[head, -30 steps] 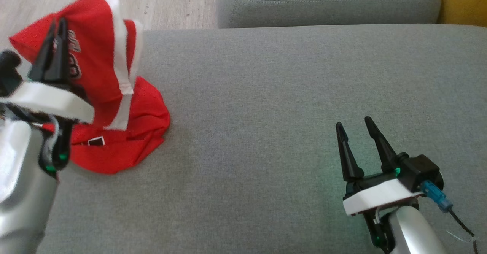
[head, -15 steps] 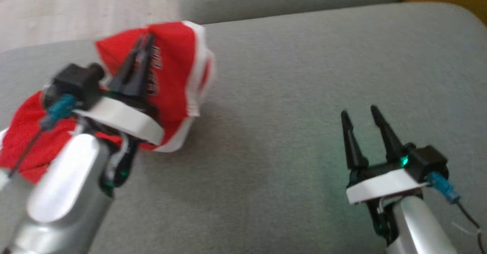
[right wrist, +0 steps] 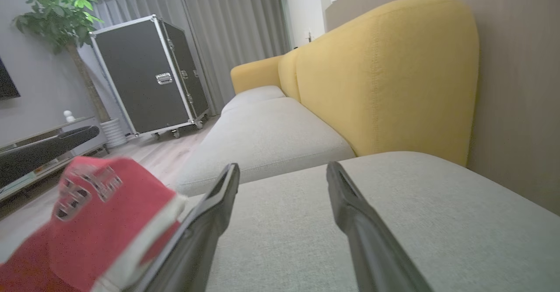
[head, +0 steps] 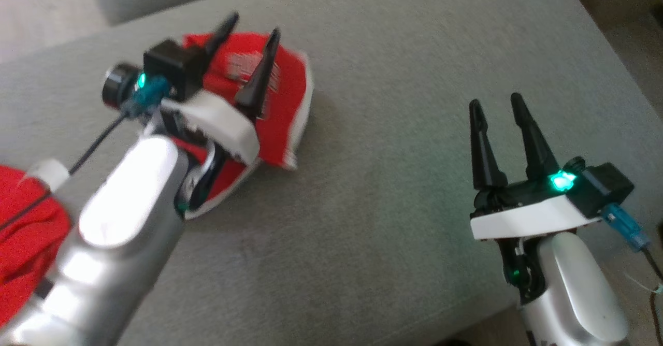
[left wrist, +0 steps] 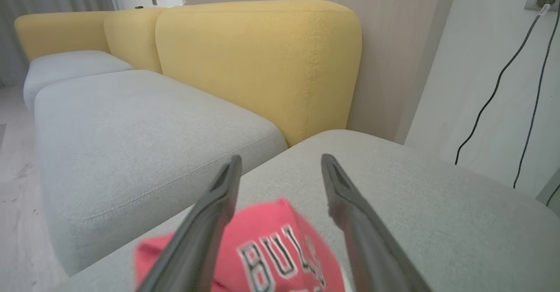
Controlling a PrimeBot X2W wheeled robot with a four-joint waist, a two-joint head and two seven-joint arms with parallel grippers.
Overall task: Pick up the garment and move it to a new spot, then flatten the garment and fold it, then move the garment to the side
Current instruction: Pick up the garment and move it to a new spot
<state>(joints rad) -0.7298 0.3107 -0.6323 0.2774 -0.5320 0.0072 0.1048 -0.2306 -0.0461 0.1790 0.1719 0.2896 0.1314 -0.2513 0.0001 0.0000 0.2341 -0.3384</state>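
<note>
The garment is red with white trim and printed lettering, bunched in a heap on the grey seat cushion at the upper left of the head view. A separate red garment shows at the lower left, past my forearm. My left gripper hovers just over the heap, open, fingers apart with nothing between them; in the left wrist view the garment lies below the left gripper. My right gripper stands open over bare cushion to the right. The right wrist view has the garment left of the right gripper.
A yellow backrest rises behind the cushion, and a second grey seat adjoins it. Cables hang down the wall. A black wheeled case and a plant stand across the wooden floor. The cushion's edge is near my right gripper.
My left gripper carried the garment toward the cushion's middle, then opened and let it go; the garment has dropped into a heap. The head camera has turned. The right gripper stays open.
</note>
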